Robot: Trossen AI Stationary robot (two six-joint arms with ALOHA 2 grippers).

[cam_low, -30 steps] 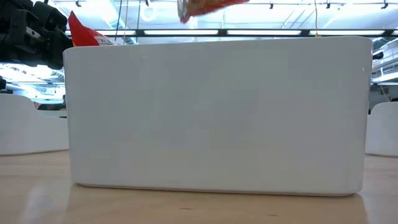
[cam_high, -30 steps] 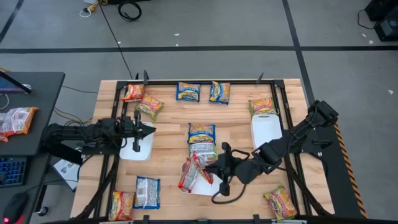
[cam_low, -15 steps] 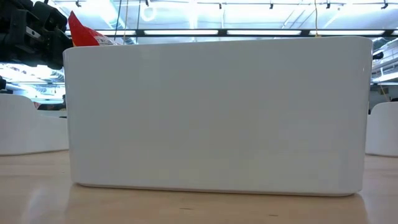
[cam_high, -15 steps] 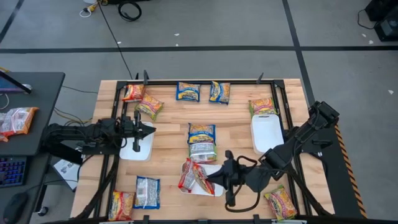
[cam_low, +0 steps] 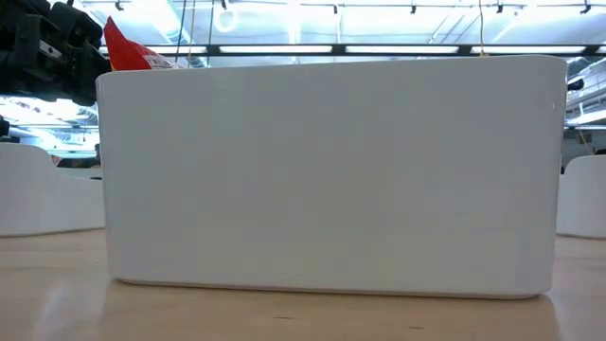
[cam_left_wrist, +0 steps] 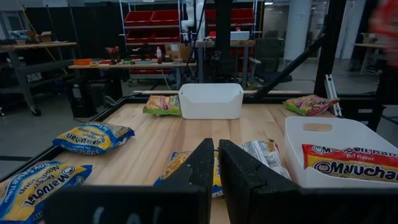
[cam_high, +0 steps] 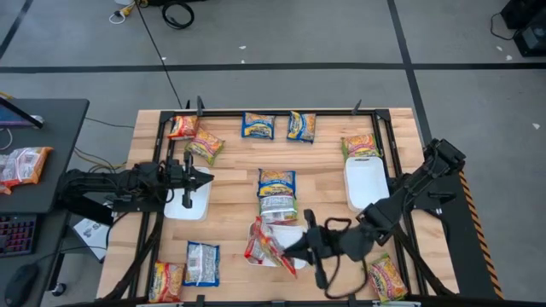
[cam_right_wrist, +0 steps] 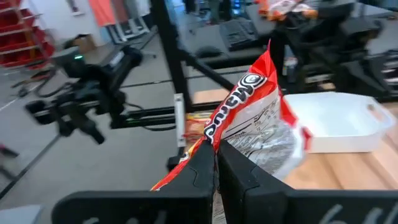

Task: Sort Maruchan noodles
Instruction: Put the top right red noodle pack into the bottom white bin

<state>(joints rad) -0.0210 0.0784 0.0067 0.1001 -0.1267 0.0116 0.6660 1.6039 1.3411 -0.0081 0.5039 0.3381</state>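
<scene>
Right hand (cam_high: 293,250) clamped on a red-and-silver noodle packet (cam_high: 266,246) above the near-centre white tray (cam_high: 288,235). Left hand (cam_high: 203,180), fingers together, over the left tray (cam_high: 189,209).

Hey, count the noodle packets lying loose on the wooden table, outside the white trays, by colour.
Blue-and-yellow packets: 3
Yellow-orange-green packets: 4
Silver-faced packets: 2
Orange-red packet: 1
Total: 10
</scene>
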